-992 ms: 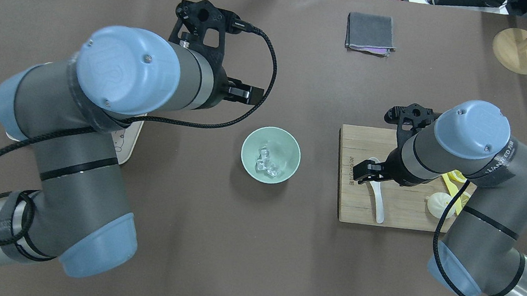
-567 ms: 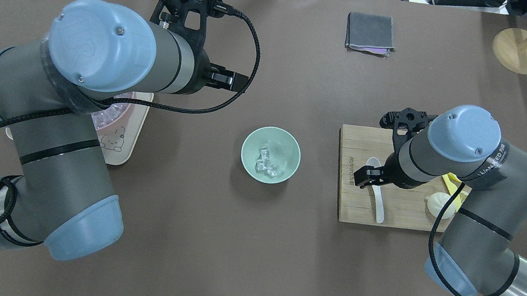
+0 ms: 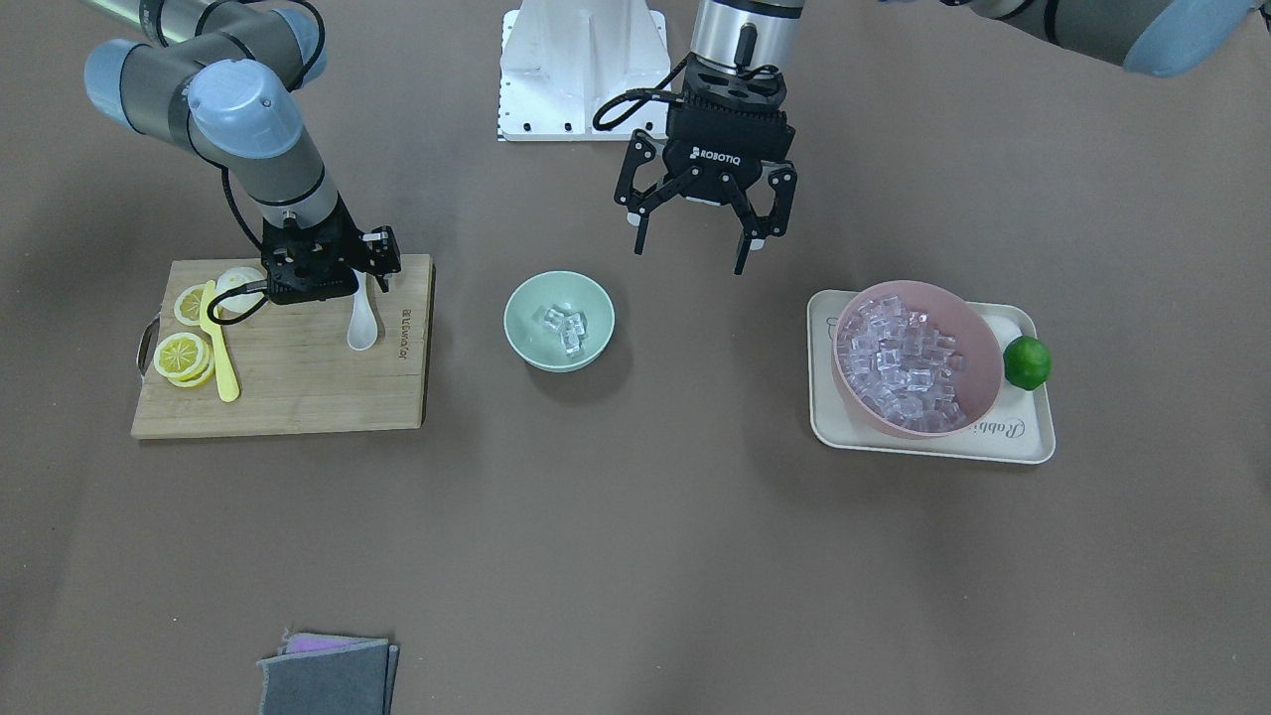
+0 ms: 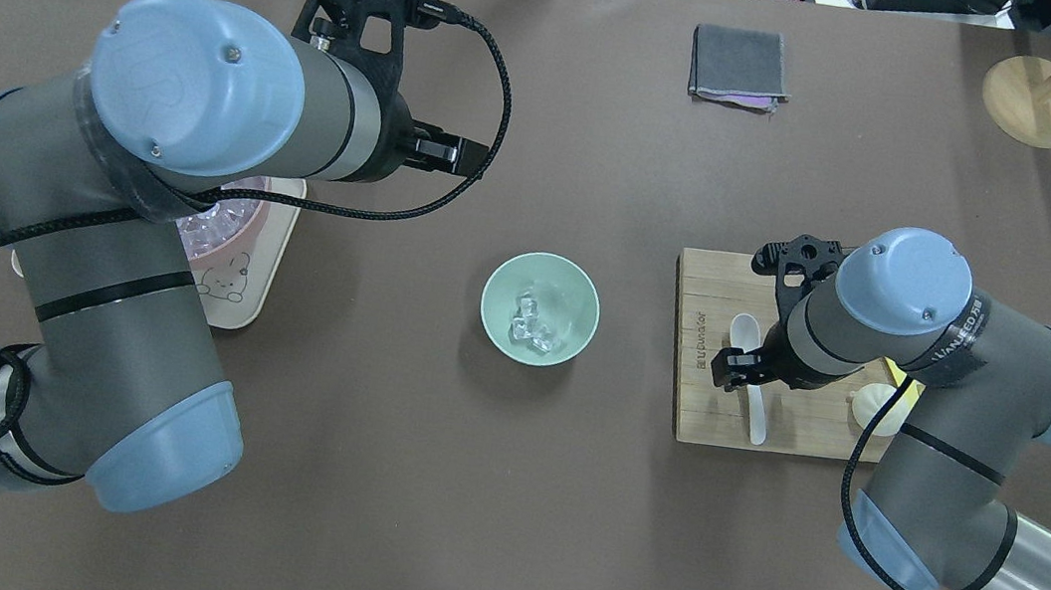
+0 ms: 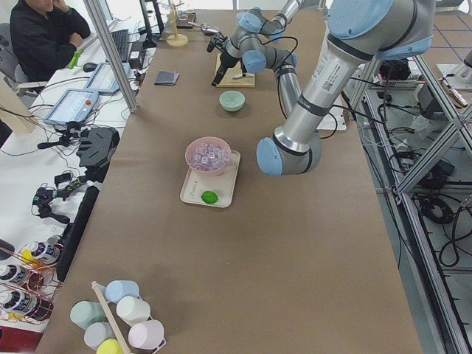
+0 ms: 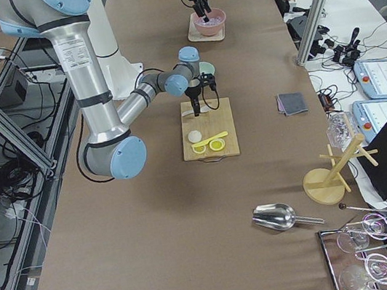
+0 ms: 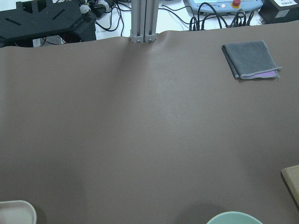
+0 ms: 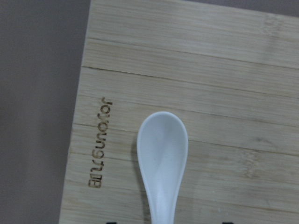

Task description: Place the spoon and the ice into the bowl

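- The spoon [image 3: 361,323] lies on the wooden cutting board [image 3: 298,387], with its scoop turned away from the robot.
- The right hand [image 4: 739,369] is low over the spoon's handle. Its fingers are spread, one on each side of the handle, and do not pinch it.
- The mint-green bowl [image 3: 518,338] stands on the brown surface [image 3: 635,516], between the board and a tray [image 3: 1023,437].
- Some ice [image 3: 566,326] cubes lie inside this bowl.
- The left hand [image 3: 695,248] hangs above the surface, on the tray's side of the bowl, with its fingers wide apart and nothing between them.
- The pink bowl [image 3: 983,392] on the tray is full of ice cubes.
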Available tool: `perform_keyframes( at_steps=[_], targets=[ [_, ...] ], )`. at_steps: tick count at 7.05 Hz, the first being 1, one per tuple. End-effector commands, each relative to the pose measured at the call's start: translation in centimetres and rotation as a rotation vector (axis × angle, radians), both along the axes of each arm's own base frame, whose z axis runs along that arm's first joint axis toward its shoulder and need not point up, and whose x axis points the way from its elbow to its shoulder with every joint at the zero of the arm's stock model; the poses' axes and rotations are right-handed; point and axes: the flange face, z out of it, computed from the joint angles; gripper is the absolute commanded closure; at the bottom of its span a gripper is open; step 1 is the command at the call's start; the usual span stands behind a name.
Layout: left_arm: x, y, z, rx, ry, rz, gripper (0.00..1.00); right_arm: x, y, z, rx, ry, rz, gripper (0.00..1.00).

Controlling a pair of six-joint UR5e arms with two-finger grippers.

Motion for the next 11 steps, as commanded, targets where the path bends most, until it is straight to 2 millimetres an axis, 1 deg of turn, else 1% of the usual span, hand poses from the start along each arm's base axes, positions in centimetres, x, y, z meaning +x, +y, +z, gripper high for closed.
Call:
perform_keyframes(
  at_steps=[1,2,3,6,7,8,9,10,11],
  targets=[
    [0.4,-0.2,0.2,-0.005,-0.003,0.0,0.02,-0.7,0.0,1.0,-0.015,-0.011,0.015,0.31],
    [0.7,-0.3,0.4,-0.006,-0.008,0.001,0.02,-0.7,0.0,1.0,-0.016,-0.011,0.016,0.66],
    [0.6,-0.3,0.4,-0.006,-0.006,0.001,0.02,-0.6,0.1,0.5,-0.013,-0.024,0.009,1.0],
    [0.5,-0.3,0.4,-0.008,-0.004,-0.002,0.02,-0.5,0.2,-0.7,-0.001,-0.045,0.011,1.0],
    [-0.6,-1.2,0.4,-0.001,-0.011,-0.014,0.02,0.9,0.7,-4.1,0.031,-0.095,0.015,1.0],
    [-4.1,-3.6,2.4,0.038,-0.074,0.035,0.02,2.1,-1.0,-7.4,0.038,-0.148,0.032,1.0],
    [-7.5,-6.0,5.3,0.019,-0.11,0.021,0.02,1.4,-2.1,-11.7,0.034,-0.171,0.031,1.0],
    [-10.6,-7.6,8.8,0.082,-0.214,0.061,0.02,-0.7,-3.8,-15.6,0.017,-0.16,0.04,1.0],
    [-13.6,-8.8,12.4,0.092,-0.269,0.048,0.02,-3.6,-4.3,-17.2,-0.005,-0.156,0.034,1.0]
  ],
)
